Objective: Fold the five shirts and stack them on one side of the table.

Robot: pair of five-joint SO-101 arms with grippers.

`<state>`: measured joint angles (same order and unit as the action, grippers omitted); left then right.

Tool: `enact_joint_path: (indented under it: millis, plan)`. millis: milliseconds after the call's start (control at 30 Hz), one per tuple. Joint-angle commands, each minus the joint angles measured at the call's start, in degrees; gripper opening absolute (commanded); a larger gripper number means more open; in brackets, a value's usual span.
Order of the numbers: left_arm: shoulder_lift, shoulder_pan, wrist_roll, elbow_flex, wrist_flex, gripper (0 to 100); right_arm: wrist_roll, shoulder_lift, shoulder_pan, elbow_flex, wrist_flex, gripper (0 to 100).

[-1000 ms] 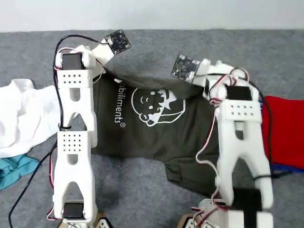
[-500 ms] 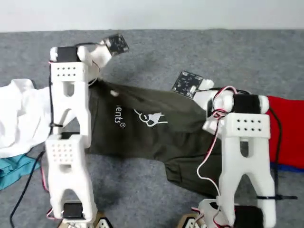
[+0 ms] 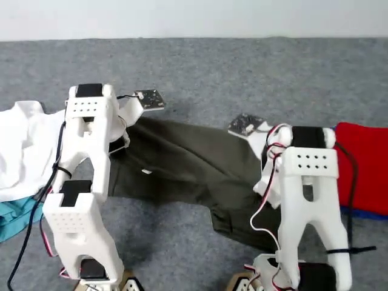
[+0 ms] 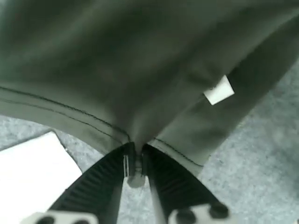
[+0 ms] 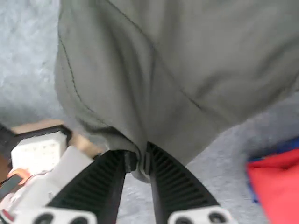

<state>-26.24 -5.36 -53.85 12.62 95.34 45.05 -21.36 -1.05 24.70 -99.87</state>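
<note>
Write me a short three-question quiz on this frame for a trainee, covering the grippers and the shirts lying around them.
1. True or false: the left gripper and the right gripper are both shut on the dark green shirt.
2. Which lies on the table on the right gripper's side? A) a red shirt B) a yellow towel C) a cardboard box
3. What colour is the garment lying next to the white shirt?
Key: 1 true; 2 A; 3 teal, the teal garment.
</note>
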Motion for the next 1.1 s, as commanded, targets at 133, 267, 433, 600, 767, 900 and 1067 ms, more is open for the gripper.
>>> enact_joint_path:
  millis: [133,267,433,600,767,900,1067]
  plan:
    - [4.6,0.4,-0.8,0.0,3.3,1,-0.9,-2.2,1.0,3.0,-1.5,0.9]
    - [4.8,-1.3,-3.1,-0.2,5.3,1,-0.7,-2.2,3.2,2.8,-0.3,0.9]
    - [4.8,-2.3,-5.6,-2.5,5.3,1,2.0,-2.2,5.5,2.9,-0.1,0.9]
    - [4.8,-2.3,-8.8,-7.1,5.3,1,2.1,-2.2,6.2,2.9,-0.1,0.9]
    - [4.9,-3.0,-9.4,-7.1,5.3,2,2.1,-2.2,5.8,2.7,0.0,1.1]
    - [5.6,-6.3,-12.2,-7.1,5.3,7,2.1,-2.2,5.8,2.6,-0.3,1.4]
    - [12.7,-10.2,-12.1,-7.5,5.3,15,1.9,-2.2,5.8,2.3,-1.4,14.6]
